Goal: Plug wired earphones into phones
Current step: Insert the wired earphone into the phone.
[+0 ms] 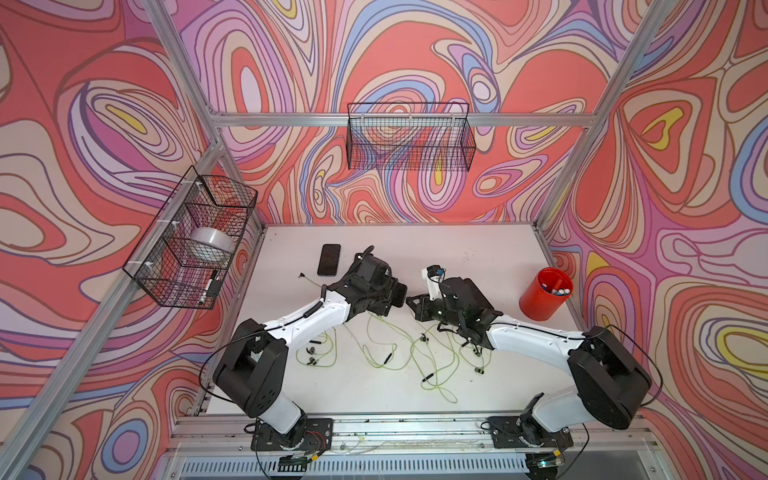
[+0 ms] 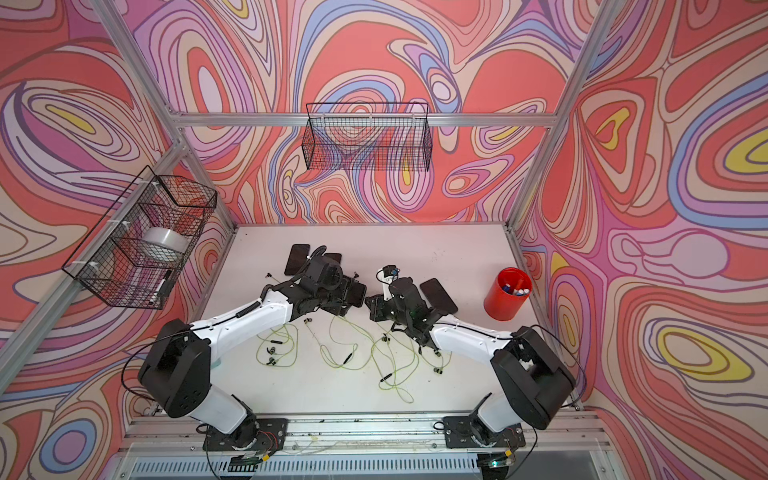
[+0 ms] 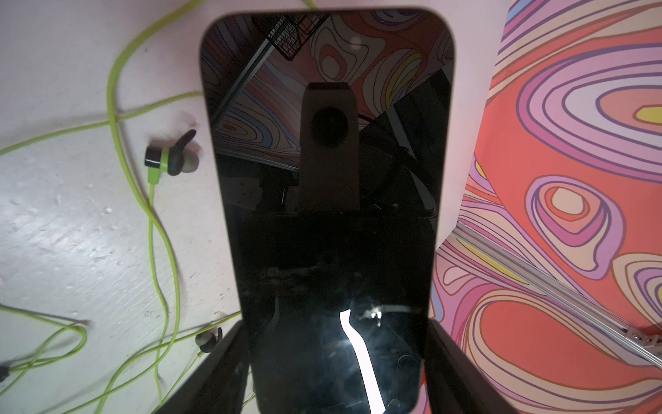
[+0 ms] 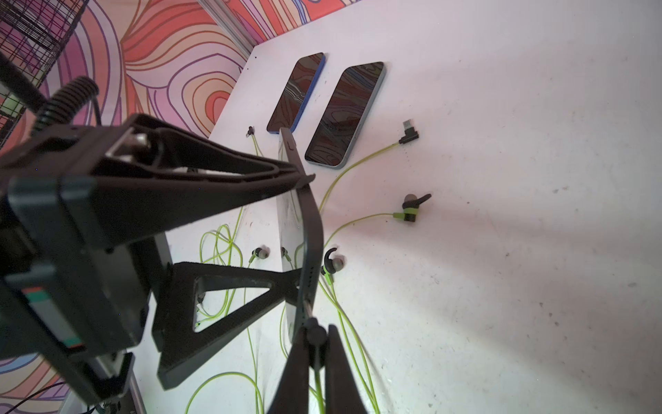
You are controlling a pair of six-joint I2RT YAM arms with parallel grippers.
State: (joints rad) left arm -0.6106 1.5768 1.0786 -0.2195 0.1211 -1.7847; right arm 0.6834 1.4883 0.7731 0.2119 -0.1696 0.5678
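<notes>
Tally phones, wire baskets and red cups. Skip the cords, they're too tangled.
phones: 4
wire baskets: 2
red cup: 1
total: 7

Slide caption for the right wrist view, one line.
Right gripper pinches an earphone plug at the end of a phone held edge-on by the left gripper; two more phones lie flat beyond.
</notes>
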